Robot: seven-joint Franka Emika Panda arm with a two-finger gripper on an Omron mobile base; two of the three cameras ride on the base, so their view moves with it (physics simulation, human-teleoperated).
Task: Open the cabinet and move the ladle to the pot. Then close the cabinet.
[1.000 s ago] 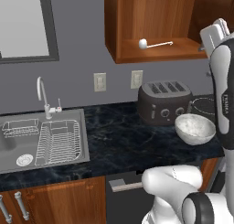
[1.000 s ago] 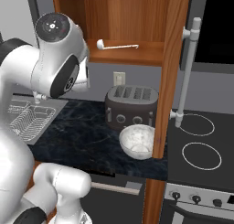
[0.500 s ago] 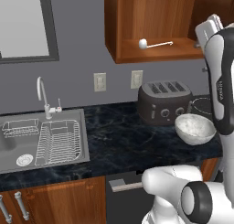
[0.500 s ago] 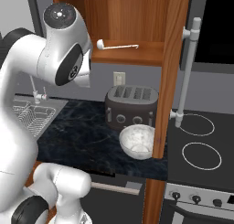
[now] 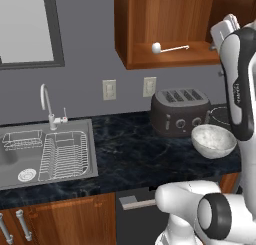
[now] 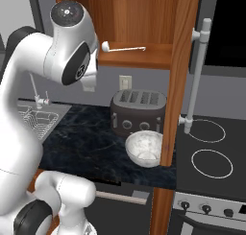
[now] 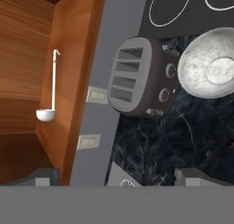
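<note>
Ladle [image 5: 170, 49]: lies on its side on the cabinet's bottom shelf, round whitish end to the left, thin rod handle running right. Also seen in right base view [image 6: 123, 48] and hand view [image 7: 51, 88] — nothing touching it.
Cabinet [image 5: 150, 24]: wall unit, reddish-brown, inside is exposed. Door [image 6: 180, 76] swung out wide, edge-on in right base view, long silver bar handle [image 6: 197, 76] on its outer face.
Gripper [image 7: 116, 175]: the two dark tips sit far apart at the bottom of the hand view w/ nothing between them — fingers spread, holding nothing. Camera looks past the cabinet's side wall at shelf, wall and counter; ladle is well apart from the tips.
Arm [image 5: 240, 89]: raised high at right of left base view, hand up near the cabinet's right side at shelf level.
Toaster [image 5: 180, 111]: dark, four slots, on the counter against the wall, below the cabinet.
Bowl [image 5: 214, 140]: white speckled, just in front of the toaster, near the counter's front edge, close to the door's lower end in right base view.
Counter [image 5: 125, 154]: dark marbled stone.
Stove [image 6: 211, 147]: black top w/ white ring marks, right of the counter.
Sink [image 5: 45, 151]: steel, wire rack inside, faucet [image 5: 47, 106] behind it, far left.
Outlets [image 5: 109, 89]: two on the grey wall, under the cabinet.
</note>
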